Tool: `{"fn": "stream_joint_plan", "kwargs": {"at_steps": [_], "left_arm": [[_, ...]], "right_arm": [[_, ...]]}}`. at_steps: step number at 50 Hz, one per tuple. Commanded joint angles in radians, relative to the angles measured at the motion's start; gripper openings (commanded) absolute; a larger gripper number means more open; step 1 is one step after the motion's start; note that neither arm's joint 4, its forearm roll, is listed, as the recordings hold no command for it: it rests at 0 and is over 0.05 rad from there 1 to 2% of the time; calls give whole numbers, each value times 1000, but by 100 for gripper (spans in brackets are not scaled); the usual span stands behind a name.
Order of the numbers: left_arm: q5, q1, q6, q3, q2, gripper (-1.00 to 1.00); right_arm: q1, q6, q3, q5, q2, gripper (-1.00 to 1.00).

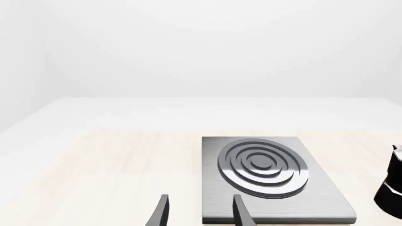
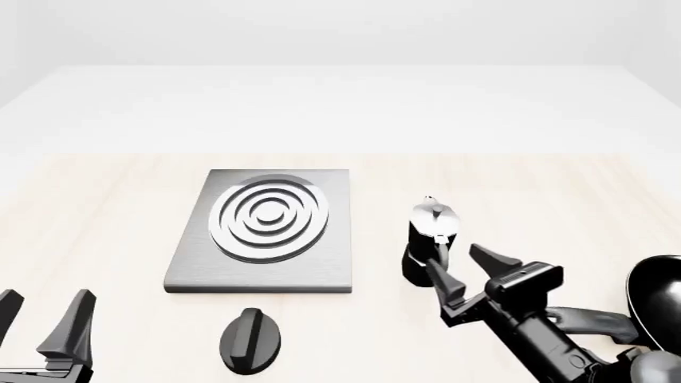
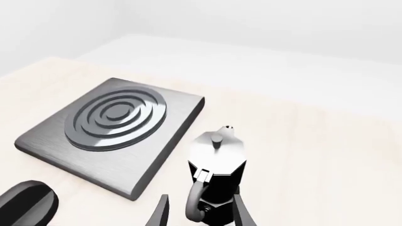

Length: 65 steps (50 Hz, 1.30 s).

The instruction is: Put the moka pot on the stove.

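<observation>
The moka pot (image 2: 430, 236) stands upright on the table to the right of the stove (image 2: 261, 267), apart from it. It has a black faceted body, a silver lid and a side handle (image 3: 195, 200). My right gripper (image 2: 464, 263) is open just in front of the pot on its handle side. In the right wrist view the fingers (image 3: 242, 213) flank the handle without closing on it. The stove (image 3: 157, 141) is a grey slab with a ring burner (image 1: 262, 167). My left gripper (image 2: 43, 313) hangs open and holding nothing near the front left, short of the stove (image 1: 314, 205).
A small black oval knob (image 2: 250, 339) lies in front of the stove, also seen as a knob (image 3: 28, 203) in the right wrist view. A black frying pan (image 2: 658, 289) sits at the right edge beside my right arm. The moka pot (image 1: 393, 182) shows at the left wrist view's edge.
</observation>
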Motion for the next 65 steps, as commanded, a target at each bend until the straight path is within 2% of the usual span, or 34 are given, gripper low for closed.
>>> {"fn": "stream_joint_plan", "kwargs": {"at_steps": [1, 50, 51, 62, 65], "left_arm": [[0, 0, 0, 0, 0, 100], [0, 0, 0, 0, 0, 100], [0, 0, 0, 0, 0, 100], [0, 0, 0, 0, 0, 100], [0, 0, 0, 0, 0, 100]], "right_arm": [[5, 2, -22, 0, 47, 100], [37, 24, -82, 0, 170, 100], [35, 23, -81, 0, 169, -100], [31, 17, -76, 0, 158, -100], [28, -21, -54, 0, 108, -100]]}}
